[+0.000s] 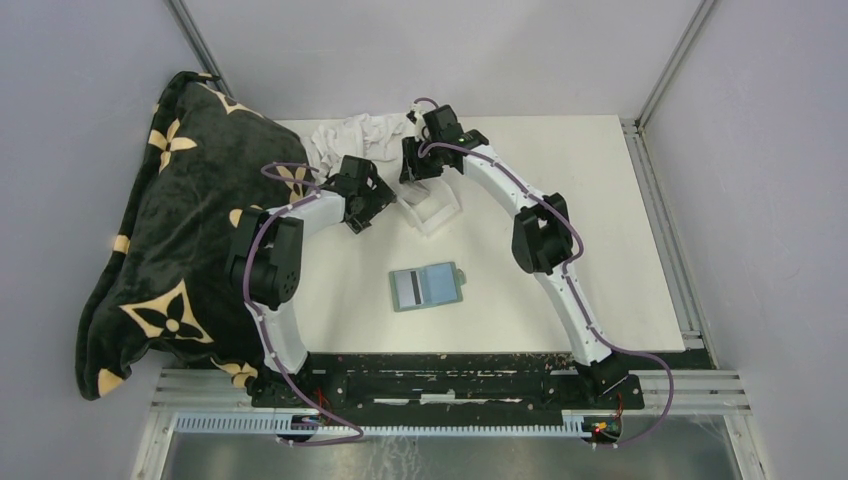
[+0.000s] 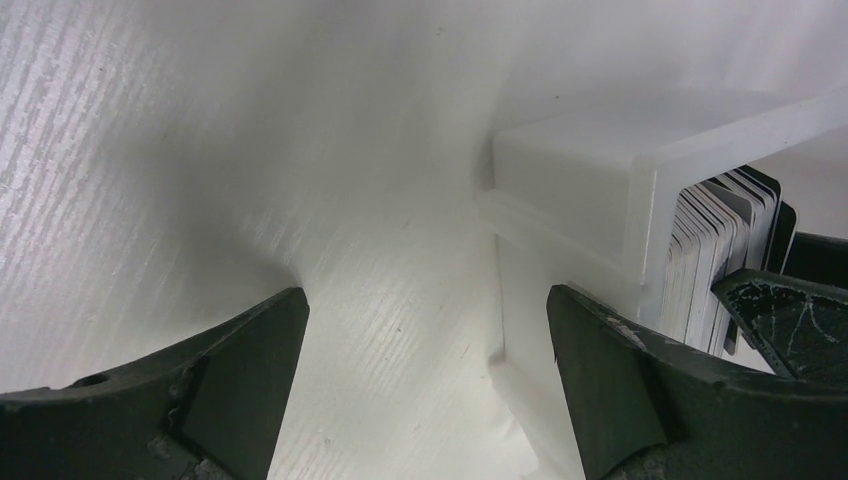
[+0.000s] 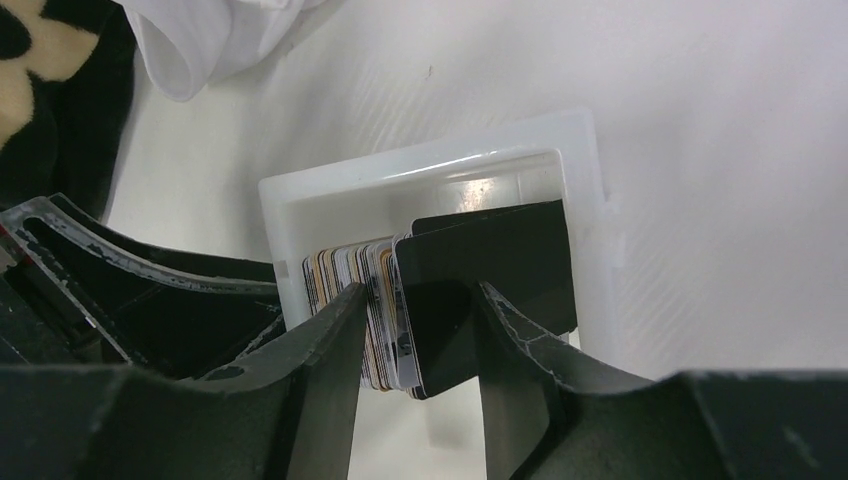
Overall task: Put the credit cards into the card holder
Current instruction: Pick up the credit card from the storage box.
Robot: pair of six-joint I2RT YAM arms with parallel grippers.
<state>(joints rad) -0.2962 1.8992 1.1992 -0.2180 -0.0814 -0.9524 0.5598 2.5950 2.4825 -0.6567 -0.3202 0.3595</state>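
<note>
A matte white table (image 1: 600, 200) sits between plain grey walls (image 1: 430, 50), with a metal frame post (image 1: 672, 58) in the far right corner. A dark plush blanket with beige flowers (image 1: 180, 230) is heaped on the left, and a crumpled white cloth (image 1: 350, 135) lies at the back. The grey-green folding card holder (image 1: 427, 287) lies open mid-table with one striped card (image 1: 406, 289) on its left half. A stack of thin credit cards (image 3: 370, 290) stands on edge in a white plastic tray (image 3: 430, 165). The right gripper (image 3: 420, 340) is closing on part of that stack. The left gripper (image 2: 425, 370) is spread wide just beside the tray.
</note>
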